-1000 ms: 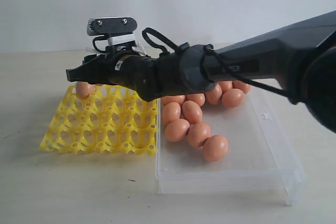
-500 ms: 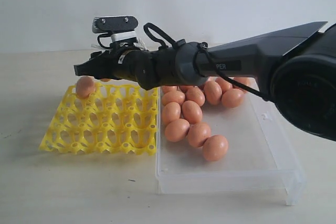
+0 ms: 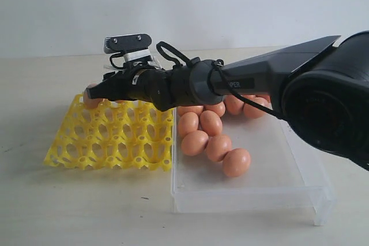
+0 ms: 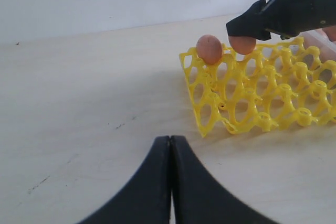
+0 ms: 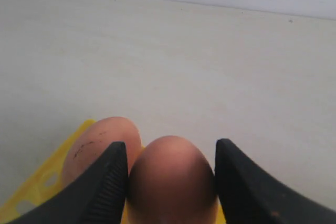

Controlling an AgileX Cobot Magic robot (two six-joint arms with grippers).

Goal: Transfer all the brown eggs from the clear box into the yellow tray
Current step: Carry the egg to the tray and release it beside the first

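Seemingly snug between the right jaws, a brown egg (image 5: pixel 171 177), bottom cut off; left jaws together.

Right arm (image 3: pixel 253 76) hides rear brown eggs (image 3: pixel 233 105); yellow tray (image 4: pixel 266 121) cut by edge in wrist views only.

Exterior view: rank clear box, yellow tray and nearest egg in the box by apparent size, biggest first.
1. clear box
2. yellow tray
3. nearest egg, far smaller than either

The box reaches nearer the camera than the tray, which inflates it somewhat, but the gap looks too wide to flip the order.
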